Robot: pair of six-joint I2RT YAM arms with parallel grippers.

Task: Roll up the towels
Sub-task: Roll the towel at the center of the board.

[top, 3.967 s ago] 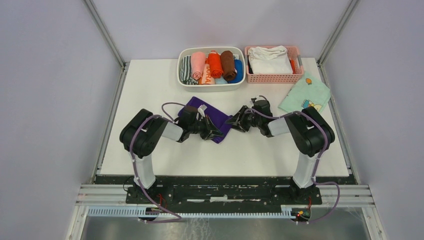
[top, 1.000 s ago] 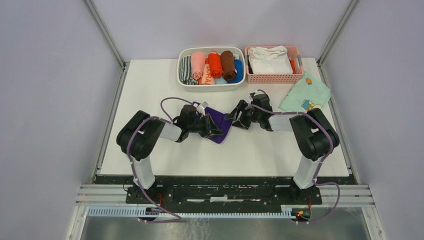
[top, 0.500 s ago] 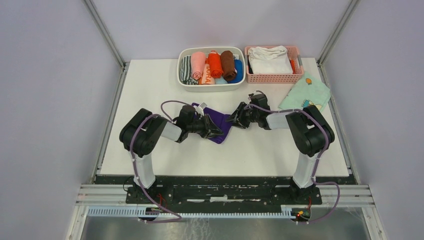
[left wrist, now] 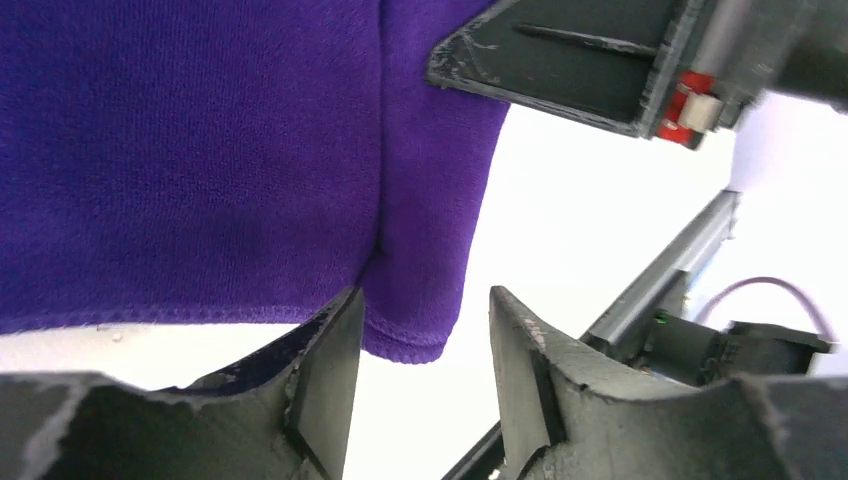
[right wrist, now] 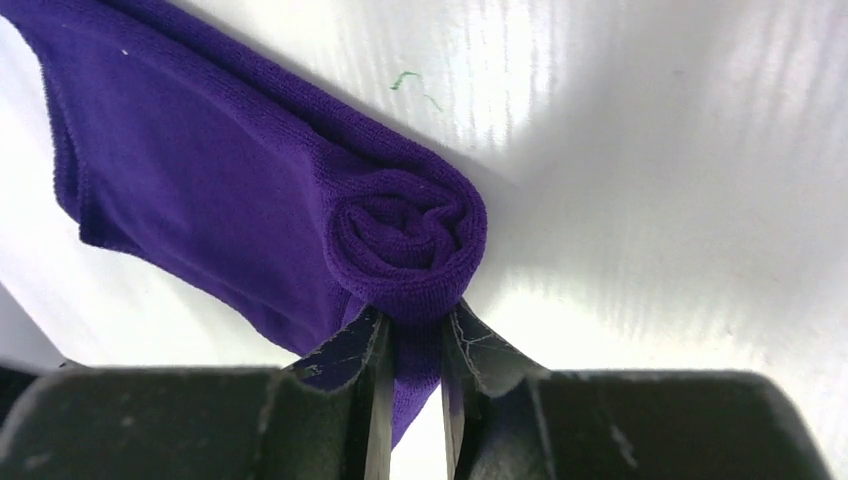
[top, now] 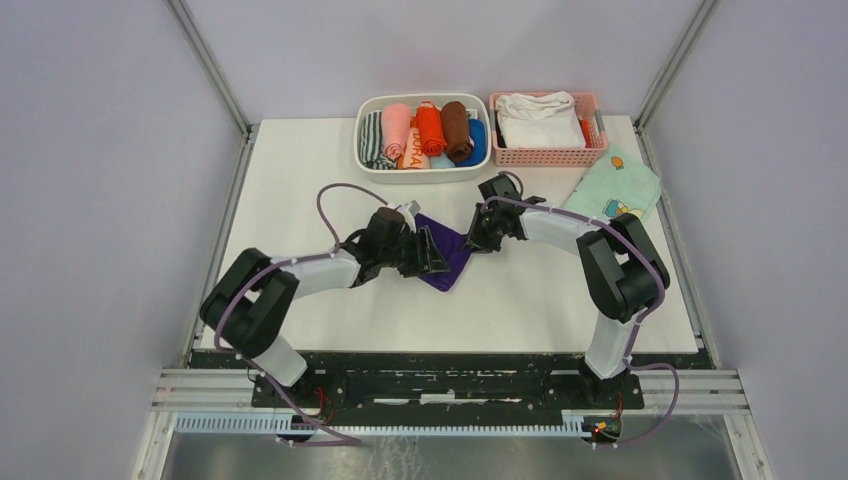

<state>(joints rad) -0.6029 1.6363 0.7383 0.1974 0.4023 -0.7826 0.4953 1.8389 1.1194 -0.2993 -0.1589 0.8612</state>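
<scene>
Because it is thin, soft knit cloth, the purple towel (right wrist: 230,190) should weigh next to nothing, go limp wherever it is unsupported, and let its coil spring loose if it is let go. One end is wound into a tight spiral roll (right wrist: 405,235); the rest lies flat as a tail on the white table (top: 300,180), around the middle of it and a little toward the far edge. The best hold, I judge, is on the roll itself, near its ends, with the tail's hem kept taut.

At the roll's end, the right gripper (right wrist: 412,330) has its jaws drawn nearly together, pinching a fold of cloth just under the spiral. At the roll's other end, the left gripper (left wrist: 425,350) stands with jaws apart, the towel's hemmed corner lying between them but not clamped. Well beyond, at the far edge, sit a white tub (top: 420,174) of rolled towels and a pink basket (top: 545,156).
</scene>
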